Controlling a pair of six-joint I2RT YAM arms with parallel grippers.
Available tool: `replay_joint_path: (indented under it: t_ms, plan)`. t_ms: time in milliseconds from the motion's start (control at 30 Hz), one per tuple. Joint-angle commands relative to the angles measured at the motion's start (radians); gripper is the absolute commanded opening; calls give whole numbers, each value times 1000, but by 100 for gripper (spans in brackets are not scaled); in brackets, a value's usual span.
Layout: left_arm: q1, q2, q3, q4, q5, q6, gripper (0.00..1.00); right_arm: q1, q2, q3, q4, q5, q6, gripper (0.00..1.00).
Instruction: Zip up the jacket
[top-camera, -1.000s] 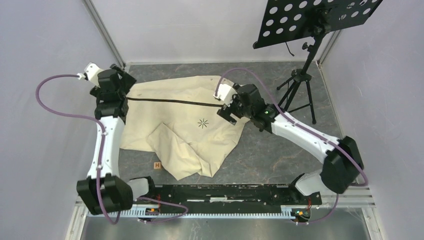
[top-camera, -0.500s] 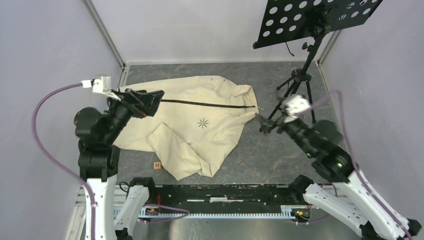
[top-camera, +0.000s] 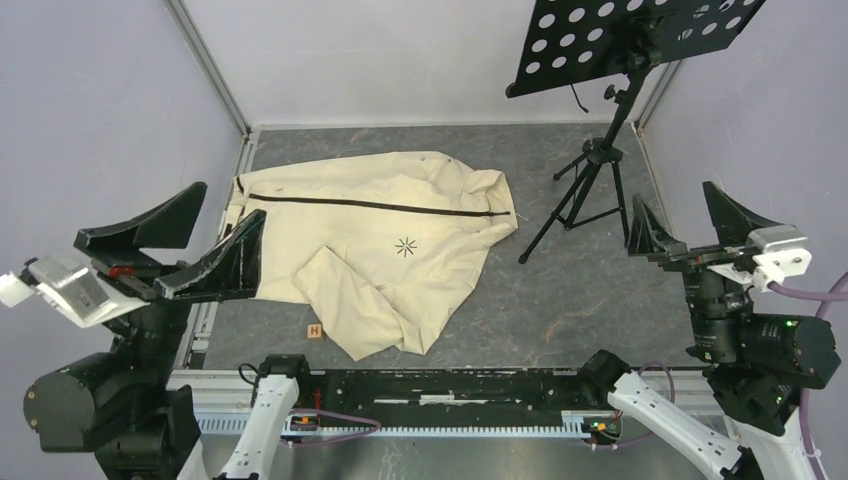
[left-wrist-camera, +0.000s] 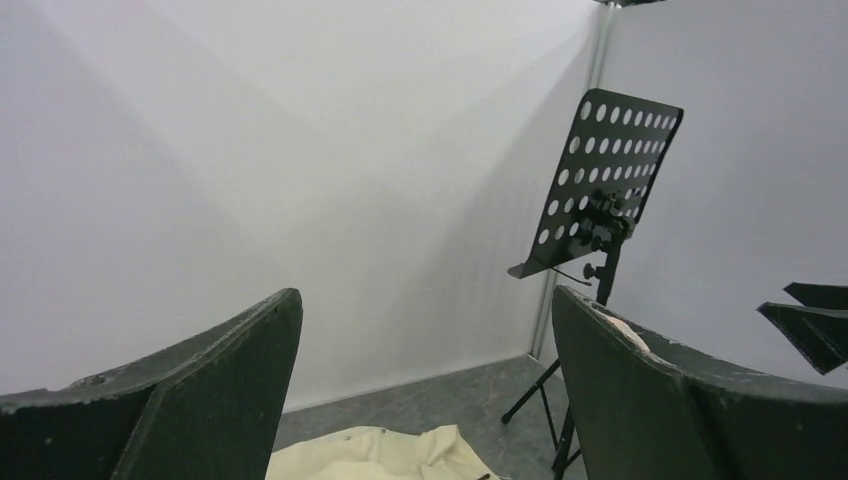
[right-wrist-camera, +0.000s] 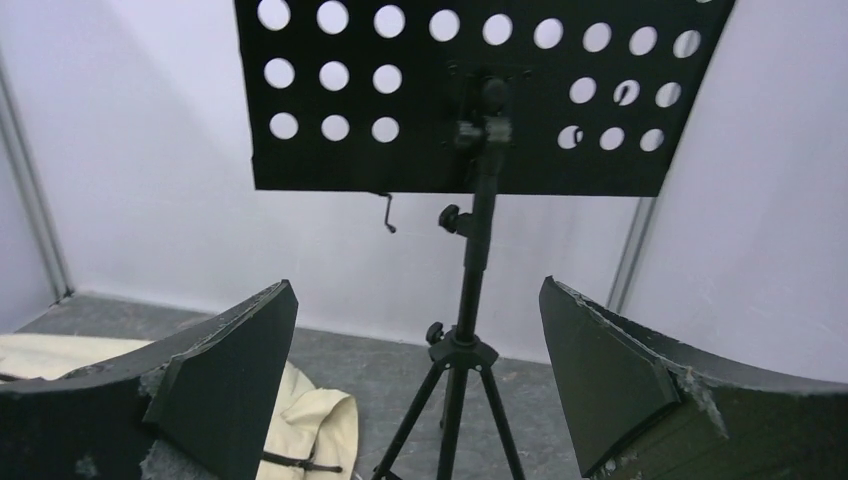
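- Lying flat on the table (top-camera: 570, 290), left of centre: jacket (top-camera: 330, 225), cream, one sleeve folded across the front near the starburst logo (top-camera: 406, 246).
- Running left to right across the upper part of the jacket: zipper (top-camera: 380, 206), a long dark line, hem end at the left, collar end at the right; slider position too small to tell.
- Hovering high at the near left corner: left end effector (top-camera: 233, 200), fingers spread wide, holding nothing; jacket forward, below and slightly to its right, only a cream edge (left-wrist-camera: 380, 455) showing low in its wrist view.
- Hovering high at the near right side: right end effector (top-camera: 672, 195), fingers equally wide, holding nothing; jacket forward, below and well off to its left, collar end (right-wrist-camera: 310, 420) just visible, music stand (right-wrist-camera: 480, 90) directly ahead.
- Judging nearness: left end effector closer to the hem end, right closer to the collar end; both well apart from the cloth.
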Motion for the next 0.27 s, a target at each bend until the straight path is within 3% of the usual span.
replay_joint_path:
  t_ms: [0, 233]
  plan:
    - [1, -34, -20, 41, -102, 57, 100, -1, -16, 36, 45, 78, -39, 98]
    - [-52, -36, -16, 6, -121, 90, 100, -1, -30, -4, 77, 85, -50, 98]
